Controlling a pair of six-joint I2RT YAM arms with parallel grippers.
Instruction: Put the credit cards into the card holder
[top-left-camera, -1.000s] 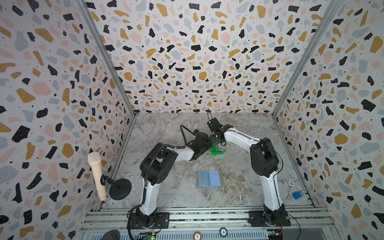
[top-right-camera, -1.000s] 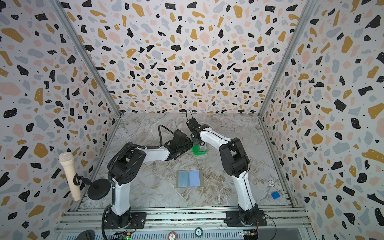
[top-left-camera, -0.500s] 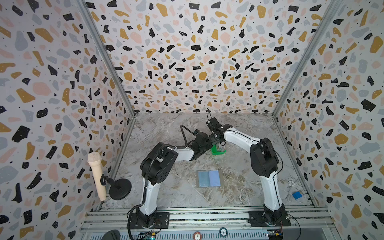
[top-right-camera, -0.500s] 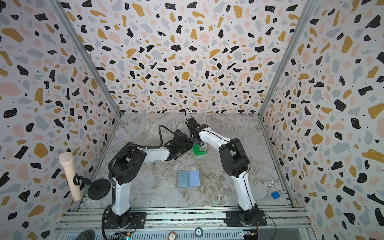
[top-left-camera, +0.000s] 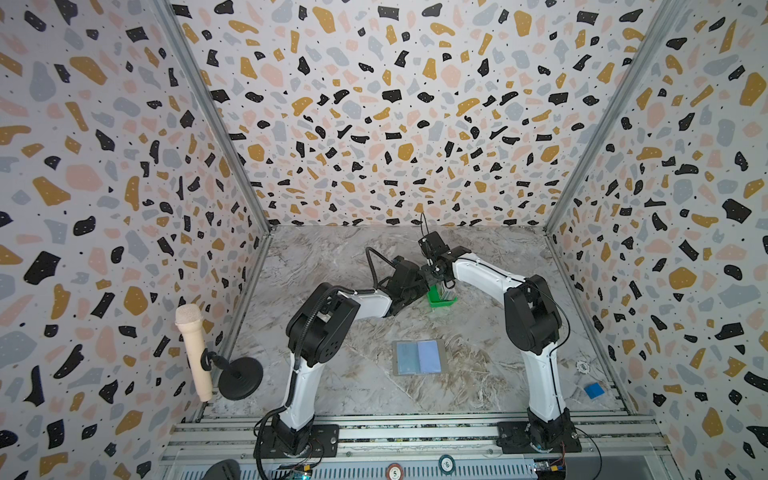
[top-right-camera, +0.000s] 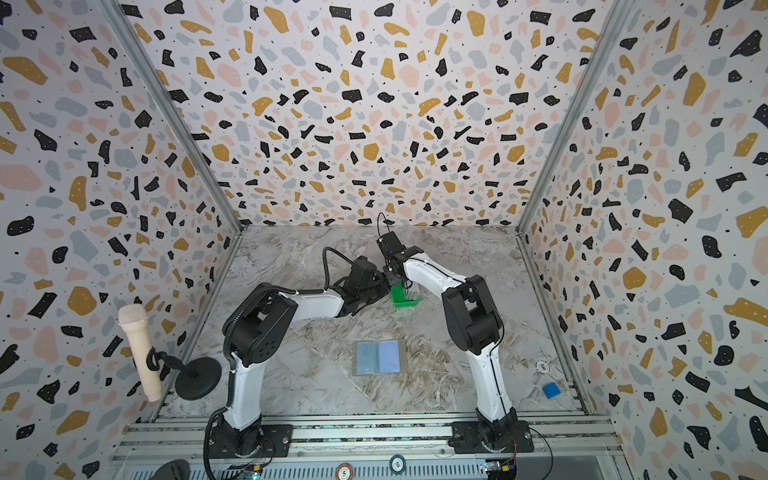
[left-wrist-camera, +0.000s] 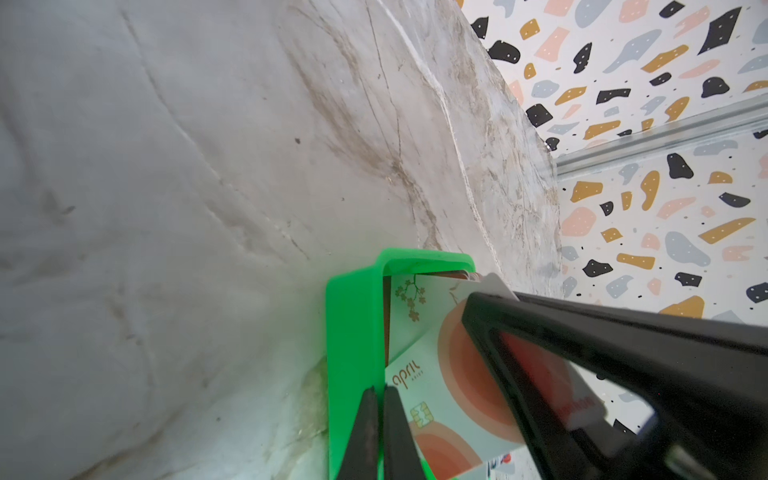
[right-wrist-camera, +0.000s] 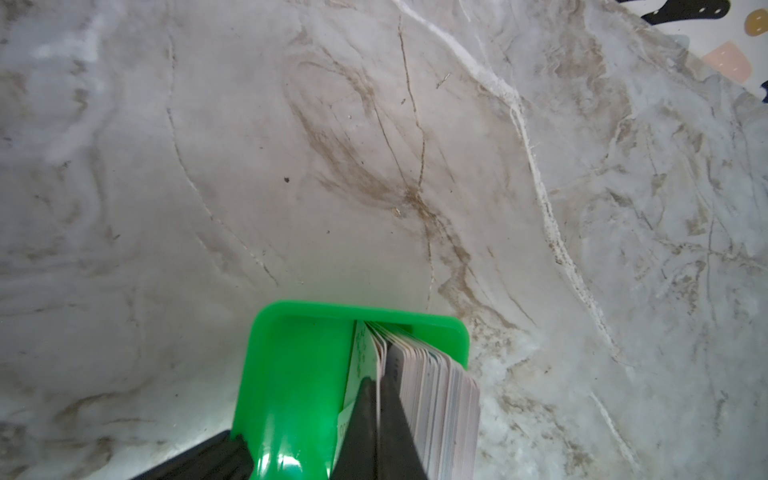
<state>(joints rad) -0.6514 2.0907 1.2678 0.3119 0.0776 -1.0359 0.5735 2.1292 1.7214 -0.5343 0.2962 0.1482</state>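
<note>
A stack of credit cards (right-wrist-camera: 432, 374) stands on edge in a bright green tray (top-left-camera: 441, 297) near the middle of the table. My right gripper (right-wrist-camera: 379, 380) reaches down into the tray. It is shut on one pale card with orange circles (left-wrist-camera: 440, 386), tilted out of the stack. My left gripper (left-wrist-camera: 380, 388) comes in low from the left, shut on the tray's near wall (left-wrist-camera: 353, 324). The card holder (top-left-camera: 444, 356) lies open and flat nearer the front, with two blue cards (top-left-camera: 428, 356) in its pockets.
A beige microphone (top-left-camera: 193, 349) on a black round stand (top-left-camera: 240, 378) stands at the front left by the wall. A small blue square (top-left-camera: 593, 390) and a small white disc (top-left-camera: 582, 366) lie at the front right. Patterned walls enclose three sides.
The right gripper's jaws have closed onto the card in the tray. Both arms have stayed almost where they were.
</note>
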